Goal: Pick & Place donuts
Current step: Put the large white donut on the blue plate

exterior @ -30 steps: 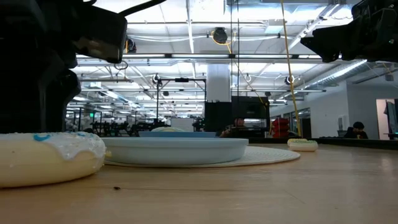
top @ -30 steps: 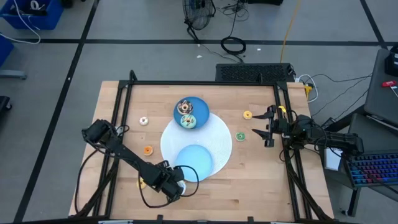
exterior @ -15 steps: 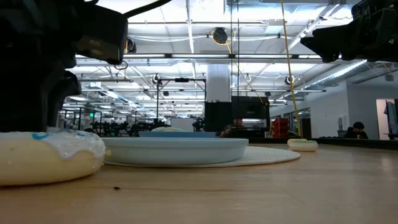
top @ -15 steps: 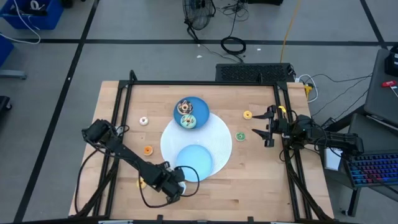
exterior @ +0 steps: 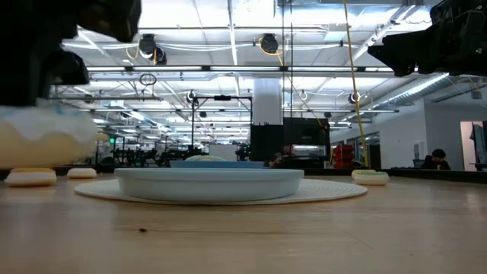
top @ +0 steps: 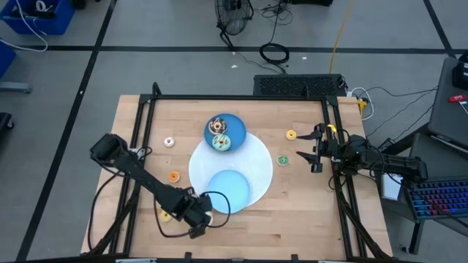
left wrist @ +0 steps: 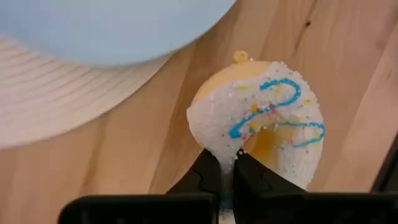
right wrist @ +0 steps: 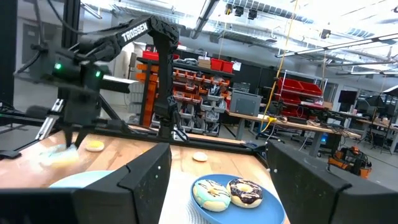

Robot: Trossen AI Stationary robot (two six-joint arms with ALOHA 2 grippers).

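Observation:
My left gripper (top: 196, 220) hangs over the table's near left part, beside the near blue plate (top: 229, 190), shut on the white-frosted donut (left wrist: 261, 124) with blue squiggles. The low view shows that donut (exterior: 42, 141) above the wood. A chocolate donut (top: 217, 124) and a teal donut (top: 221, 142) lie flat on the far blue plate (top: 235, 123). Tiny donuts rest flat on the wood: whitish (top: 169, 142), orange (top: 173, 176), yellow (top: 291, 134), green (top: 283, 159). My right gripper (top: 311, 153) waits open at the right edge. My left gripper pinches the white-frosted donut's outer frosted edge (left wrist: 227, 155) between its two fingers (left wrist: 211, 177), which come at it from above, pointing down. The donut is lifted clear of the table and sticks out past the fingertips, its frosted top up.
A round white mat (top: 256, 164) lies under both blue plates at the table's middle. Another tiny yellow donut (top: 165, 215) lies just left of my left gripper. A black frame (top: 234, 97) runs along the table's edges.
My left gripper has shut on the white-frosted donut and gone up with it, shifting a little toward the table's left edge. The donut lay on the wood a second ago and now hangs clear of it.

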